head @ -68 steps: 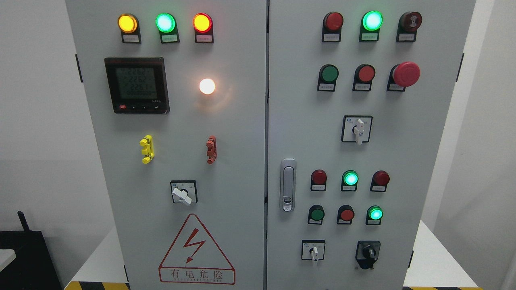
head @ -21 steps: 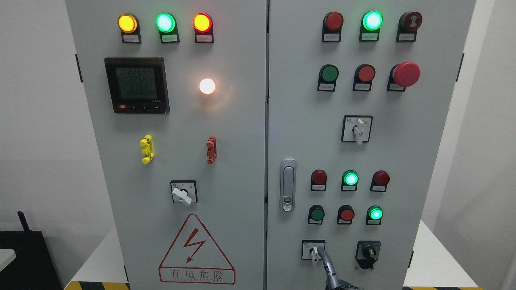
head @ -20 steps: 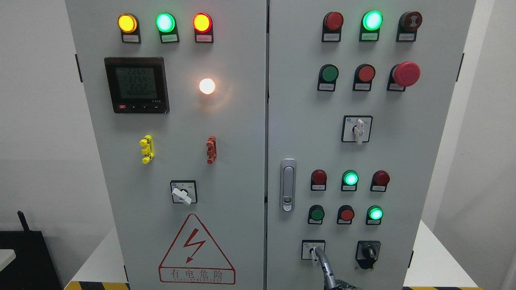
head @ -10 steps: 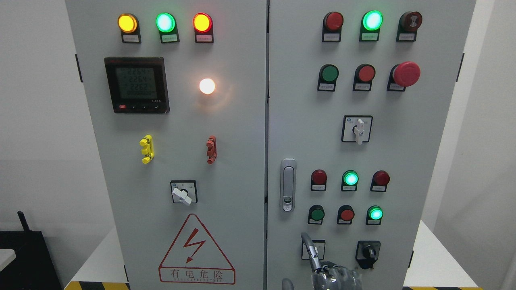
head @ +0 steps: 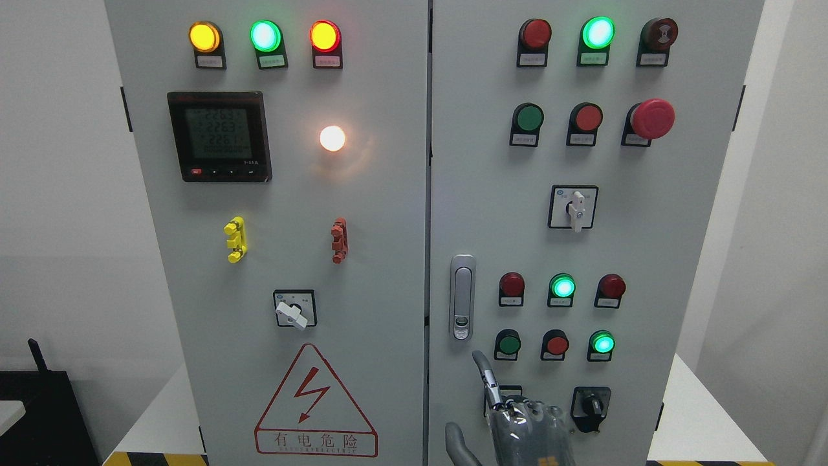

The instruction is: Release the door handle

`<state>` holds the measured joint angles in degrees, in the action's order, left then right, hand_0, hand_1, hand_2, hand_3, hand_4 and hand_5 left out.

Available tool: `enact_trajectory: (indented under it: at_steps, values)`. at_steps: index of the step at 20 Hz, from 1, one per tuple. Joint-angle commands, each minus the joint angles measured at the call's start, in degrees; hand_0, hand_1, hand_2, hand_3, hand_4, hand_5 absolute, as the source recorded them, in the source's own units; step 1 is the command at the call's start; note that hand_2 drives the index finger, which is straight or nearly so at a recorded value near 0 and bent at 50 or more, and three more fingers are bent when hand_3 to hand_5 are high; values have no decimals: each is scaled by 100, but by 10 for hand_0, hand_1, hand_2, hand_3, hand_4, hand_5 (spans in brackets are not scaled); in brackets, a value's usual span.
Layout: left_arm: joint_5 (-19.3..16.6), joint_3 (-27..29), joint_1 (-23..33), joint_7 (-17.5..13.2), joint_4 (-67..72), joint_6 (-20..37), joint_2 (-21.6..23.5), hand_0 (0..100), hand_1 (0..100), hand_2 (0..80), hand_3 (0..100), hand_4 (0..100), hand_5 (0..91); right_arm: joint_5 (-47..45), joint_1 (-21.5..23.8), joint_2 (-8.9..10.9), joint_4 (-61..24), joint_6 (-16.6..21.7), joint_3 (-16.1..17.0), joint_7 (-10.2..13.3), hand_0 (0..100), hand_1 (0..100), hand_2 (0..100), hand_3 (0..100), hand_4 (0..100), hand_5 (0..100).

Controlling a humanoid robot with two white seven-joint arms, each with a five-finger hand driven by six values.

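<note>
The silver door handle [head: 462, 298] stands upright near the left edge of the right cabinet door [head: 491, 194], lying flush in its recess. My right hand [head: 482, 404] comes up from the bottom edge below it and holds nothing. Its index finger [head: 486, 378] points up, with the tip a little below and to the right of the handle's lower end. The thumb [head: 456, 443] sticks out to the left and the other fingers are folded. The hand hides most of a small white selector switch. My left hand is out of the picture.
Both doors of the grey cabinet are closed. Around the hand are a green button [head: 508, 344], a red button [head: 555, 344], a lit green lamp [head: 601, 342] and a black rotary switch [head: 590, 406]. The left door [head: 388, 259] carries a meter, lamps and a high-voltage warning sign [head: 315, 404].
My right hand has come up from the bottom edge and moved up and left towards the handle; the index fingertip rose past the white selector switch. The handle and doors have not moved.
</note>
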<state>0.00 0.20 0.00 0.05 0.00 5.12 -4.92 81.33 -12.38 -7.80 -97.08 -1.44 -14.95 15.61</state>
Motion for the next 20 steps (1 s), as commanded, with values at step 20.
enact_trajectory:
  at_steps: [20]
  values:
    - [-167, 173, -88, 12, 141, -3, 0, 120, 389, 0, 0, 0, 0, 58, -440, -19, 374, -182, -131, -208, 366, 352, 0, 1000, 1000, 972]
